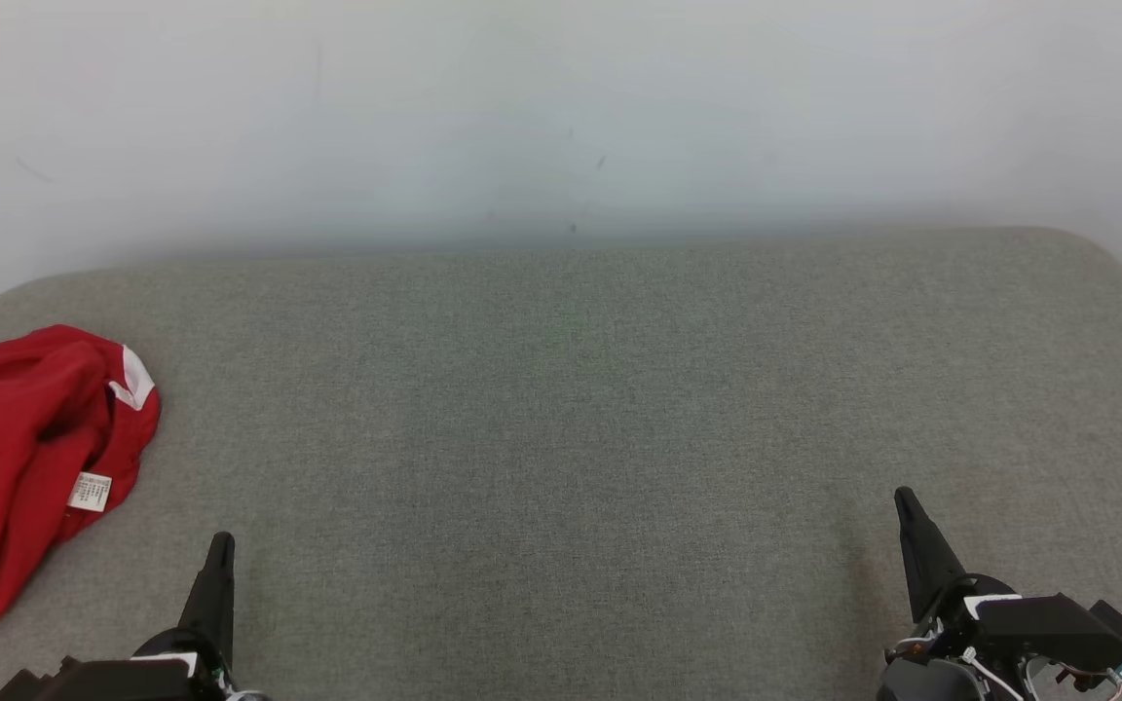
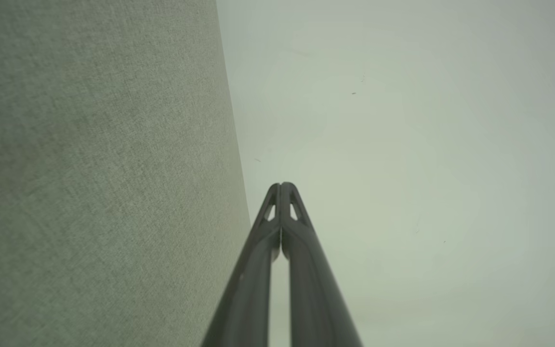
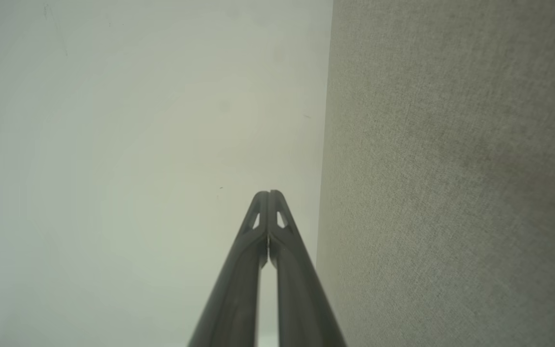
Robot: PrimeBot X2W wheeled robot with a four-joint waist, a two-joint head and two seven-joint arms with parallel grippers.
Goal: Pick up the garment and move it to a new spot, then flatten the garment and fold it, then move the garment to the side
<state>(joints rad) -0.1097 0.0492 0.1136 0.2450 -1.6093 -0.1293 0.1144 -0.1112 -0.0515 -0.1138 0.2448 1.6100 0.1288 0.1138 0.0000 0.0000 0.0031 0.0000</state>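
Risk here lies mostly in the reach: the red garment (image 1: 20,458) sits crumpled at the far left edge of the grey upholstered surface (image 1: 561,409), partly cut off by the head view's border, with a white care label (image 1: 91,491) and a strip of white trim (image 1: 137,378) showing among its folds. Both grippers hover above the surface near the front edge, well apart from each other and holding nothing. The left gripper (image 1: 221,545) is the nearer to the cloth but not touching it, and the right gripper (image 1: 907,506) is far across the surface. In each wrist view the two dark fingers press together tip to tip, pointing toward the pale wall (image 1: 561,117). The pick-up has probably not begun. If the left fingers went down on the heap closed, they would likely just push it, perhaps off the edge, so they would need to part first. A pinch taken on one loose layer could let the bundle trail and snag, and how much cloth hangs beyond the edge cannot be told.
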